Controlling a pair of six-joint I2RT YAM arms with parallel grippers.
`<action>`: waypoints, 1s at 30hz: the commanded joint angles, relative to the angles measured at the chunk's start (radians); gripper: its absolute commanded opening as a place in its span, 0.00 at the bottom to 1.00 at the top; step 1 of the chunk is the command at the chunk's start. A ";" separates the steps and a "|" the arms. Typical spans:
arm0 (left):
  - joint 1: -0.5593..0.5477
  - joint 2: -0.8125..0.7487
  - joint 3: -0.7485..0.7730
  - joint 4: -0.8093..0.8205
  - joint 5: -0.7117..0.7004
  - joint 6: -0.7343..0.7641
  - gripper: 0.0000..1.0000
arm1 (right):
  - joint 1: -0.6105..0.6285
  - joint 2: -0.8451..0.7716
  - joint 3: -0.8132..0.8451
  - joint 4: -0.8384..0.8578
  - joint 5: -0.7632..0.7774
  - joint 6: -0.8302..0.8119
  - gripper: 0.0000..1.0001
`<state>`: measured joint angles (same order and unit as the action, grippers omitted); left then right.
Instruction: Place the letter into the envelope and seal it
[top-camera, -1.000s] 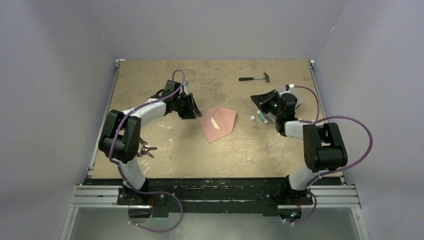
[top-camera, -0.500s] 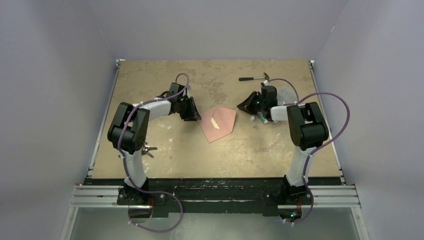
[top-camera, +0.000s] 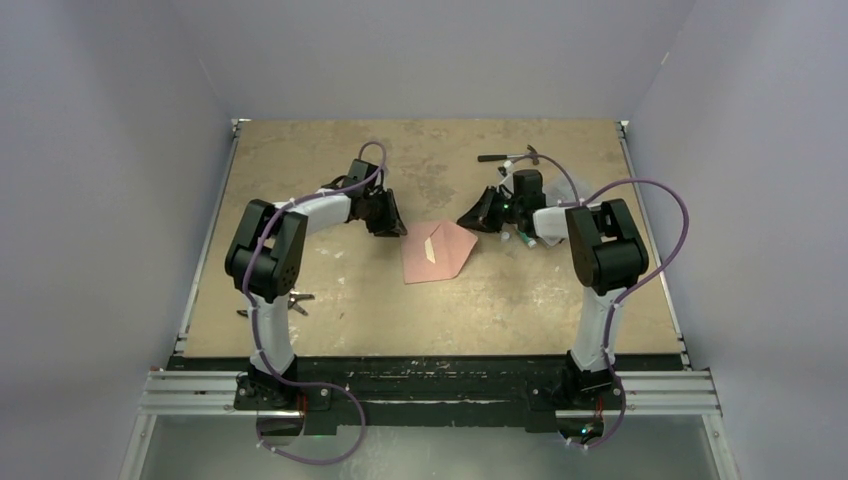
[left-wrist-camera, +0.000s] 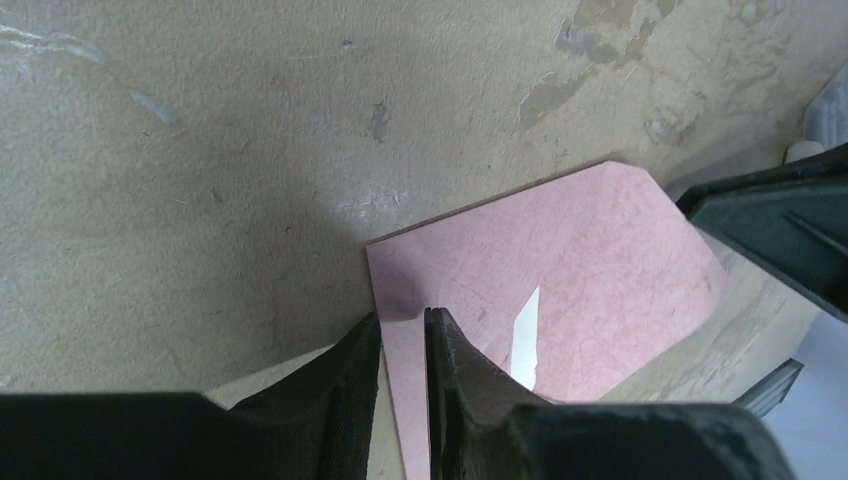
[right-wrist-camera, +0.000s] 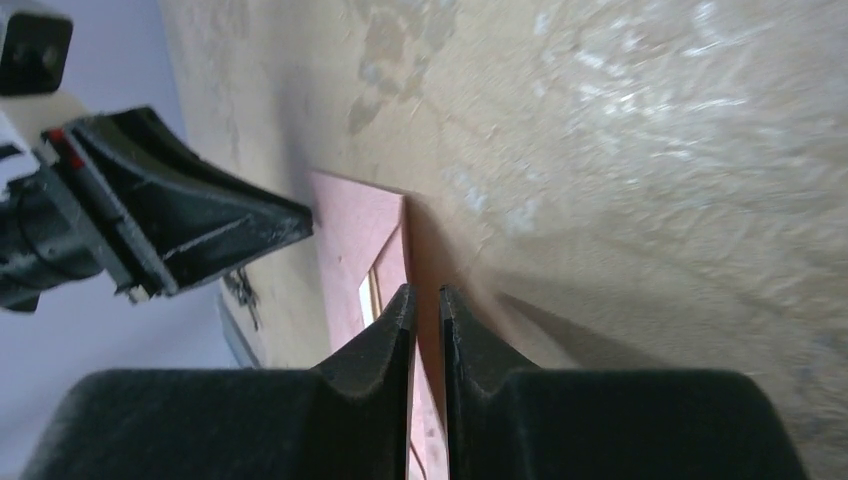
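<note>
So the salmon-pink paper envelope (top-camera: 437, 254) with the pointed flap sits around the middle of the worn tan wooden counter (top-camera: 330, 170), and both arms reach in on it from opposite sides. The left tool (left-wrist-camera: 403, 318) is pinched nearly closed on the envelope's left edge. In the left wrist view a thin strip of pink paper runs right between its two black fingers (left-wrist-camera: 450, 370). Same deal on the other side: the right tool (right-wrist-camera: 424, 292) has its fingers squeezed down to a narrow slit, with the envelope's right edge caught in the gap. The paper looks a bit lifted off the counter at both held ends, since there's shadow under it. A narrow pale strip (left-wrist-camera: 525, 330) shows on the envelope's upper face, roughly in the middle. Can't make out a separate sheet from any view, fwiw. Other stuff: a small black-handled hammer (top-camera: 510, 157) lies beyond the envelope toward the far right, well apart from it. A couple of tiny white and green bits (top-camera: 521, 238) sit just right of the envelope, by the right arm, too small to tell what they are.
</note>
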<state>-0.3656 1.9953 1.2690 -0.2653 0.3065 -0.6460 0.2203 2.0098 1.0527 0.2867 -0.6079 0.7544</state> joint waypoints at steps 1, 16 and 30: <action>-0.014 0.070 -0.013 -0.098 -0.114 0.001 0.22 | 0.015 -0.019 0.030 -0.017 -0.146 -0.041 0.15; -0.018 0.086 -0.064 -0.058 -0.084 -0.021 0.20 | 0.104 -0.029 -0.071 0.249 -0.143 0.132 0.18; -0.018 0.085 -0.072 -0.056 -0.065 -0.011 0.20 | 0.146 -0.140 -0.153 0.332 0.121 0.080 0.23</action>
<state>-0.3733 2.0037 1.2526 -0.2100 0.3141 -0.6926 0.3630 1.9537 0.9028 0.5892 -0.5682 0.9092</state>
